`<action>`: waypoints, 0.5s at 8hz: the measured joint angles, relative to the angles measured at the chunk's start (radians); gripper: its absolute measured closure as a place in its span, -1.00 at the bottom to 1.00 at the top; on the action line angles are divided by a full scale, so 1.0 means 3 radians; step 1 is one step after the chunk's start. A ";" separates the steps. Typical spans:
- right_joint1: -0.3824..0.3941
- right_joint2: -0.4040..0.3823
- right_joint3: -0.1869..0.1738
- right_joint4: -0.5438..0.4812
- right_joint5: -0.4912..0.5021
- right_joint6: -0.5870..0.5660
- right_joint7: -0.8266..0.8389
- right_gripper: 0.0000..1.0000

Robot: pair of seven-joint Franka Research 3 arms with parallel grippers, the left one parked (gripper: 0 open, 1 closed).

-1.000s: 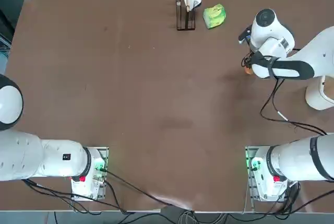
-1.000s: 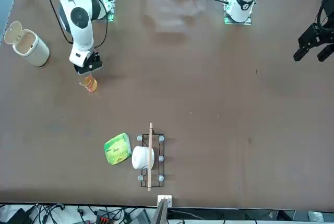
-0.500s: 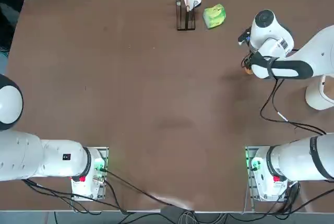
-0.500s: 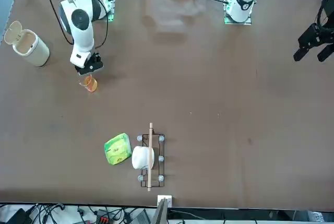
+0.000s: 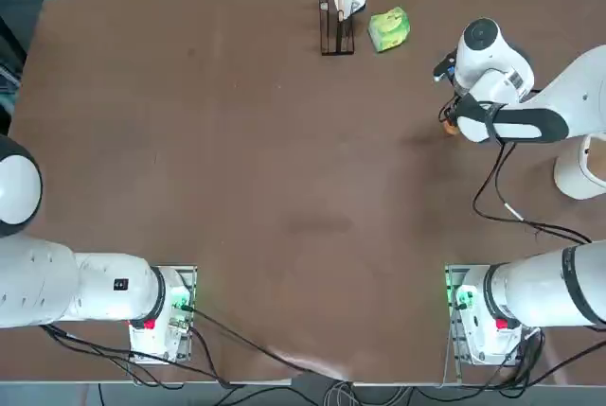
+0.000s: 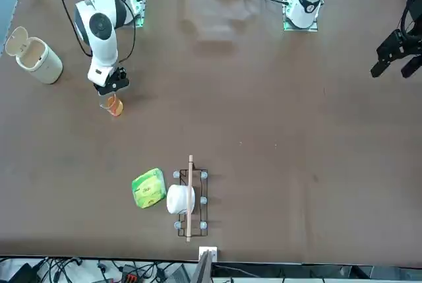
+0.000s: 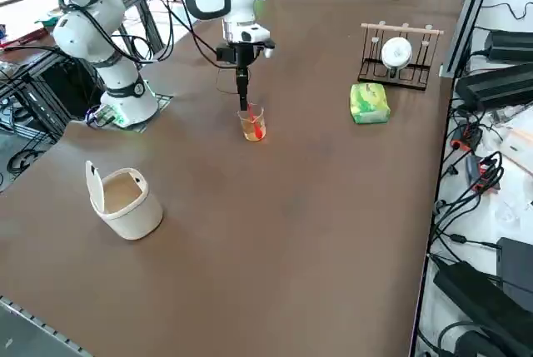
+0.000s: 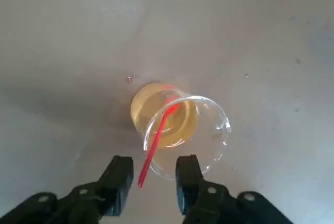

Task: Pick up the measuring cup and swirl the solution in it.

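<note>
Measuring cup: I see the measuring cup (image 7: pixel 252 126) upright on the brown table (image 6: pixel 250 157), on the robot's right side; the lidded white bin (image 7: pixel 127 203) is farther right and a little nearer to the bases.
Solution: orange liquid (image 8: pixel 183 125) lies low in the glass.
Right gripper: my right gripper (image 8: pixel 155 158) has its fingers apart by a middling gap, with nothing pinched; they hang at the level of the rim or just above it.
Nearer arm: the right arm (image 5: pixel 540 124) is directly over this spot, so the job is its own.
Cup from gripper: the cup is just beyond the fingertips and lower down. In the wrist view its mouth is off the centreline of the gap: one fingertip overlaps the rim, the other is clear of it. I cannot tell whether that finger touches glass.
Long axis: the cup's axis runs up from the table towards the gripper; the red stir stick (image 8: pixel 155 153) leans across the mouth, its free end reaching into the gap.
Coming move: I judge that the approach is done and the pick-up is next. I would centre the gap on whichever I mean to grip, glass or stick, before lowering and closing.
Risk: closing off-centre could nudge the rim, tip the light cup or trap the stick against the glass.
</note>
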 joint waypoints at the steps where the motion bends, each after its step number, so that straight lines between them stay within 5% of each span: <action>1: 0.0000 0.0001 0.0000 0.0000 0.0000 0.0002 0.0007 -0.03; 4: -0.0001 0.0002 0.0000 0.0000 0.0000 0.0007 0.0051 0.04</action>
